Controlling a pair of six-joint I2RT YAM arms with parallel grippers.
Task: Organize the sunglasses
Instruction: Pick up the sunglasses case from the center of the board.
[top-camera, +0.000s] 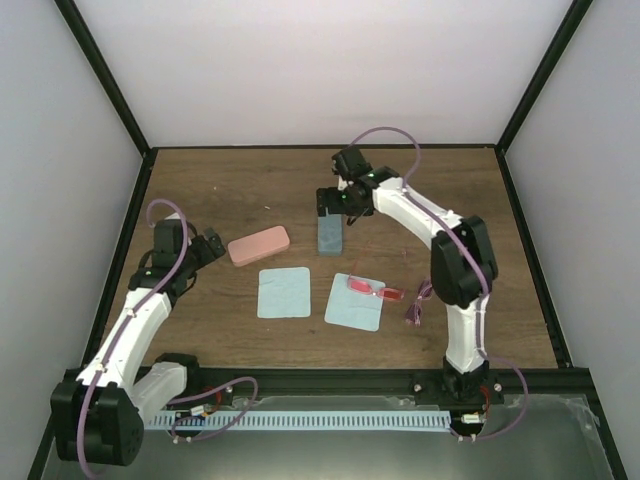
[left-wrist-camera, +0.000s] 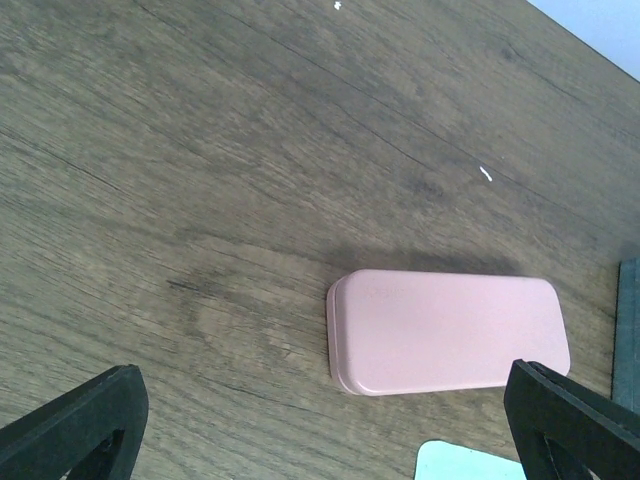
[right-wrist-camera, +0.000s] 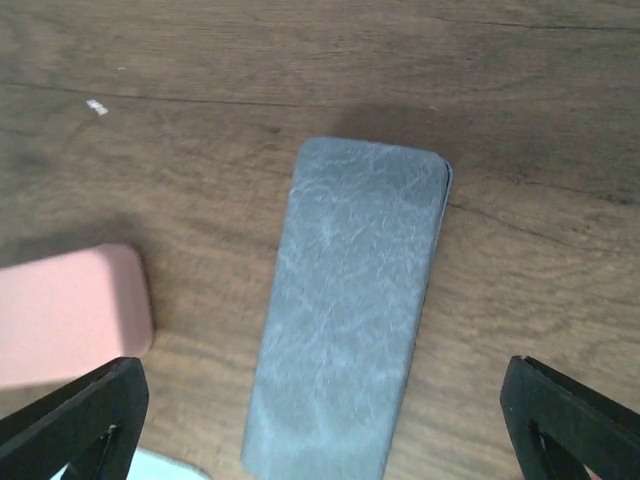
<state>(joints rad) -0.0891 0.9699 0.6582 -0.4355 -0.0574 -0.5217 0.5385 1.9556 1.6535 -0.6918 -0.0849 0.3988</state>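
Left gripper (top-camera: 211, 244) and right gripper (top-camera: 331, 207) both spread wide, holding nothing
Left by the pink case (top-camera: 259, 245), right over the grey case (top-camera: 329, 237); red sunglasses (top-camera: 372, 288) on the right cloth (top-camera: 350, 306), purple sunglasses (top-camera: 415, 306) on the table (top-camera: 250, 190) just right of it

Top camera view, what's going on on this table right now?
Two robot arms are partway through organizing sunglasses, and neither holds anything. The right gripper hangs open over the blue-grey case. The left gripper sits open beside the pink case. Both cases look closed. The red sunglasses lie on the right-hand cloth, with the other cloth next to it. What looks like the purple pair is on bare wood by the right arm.
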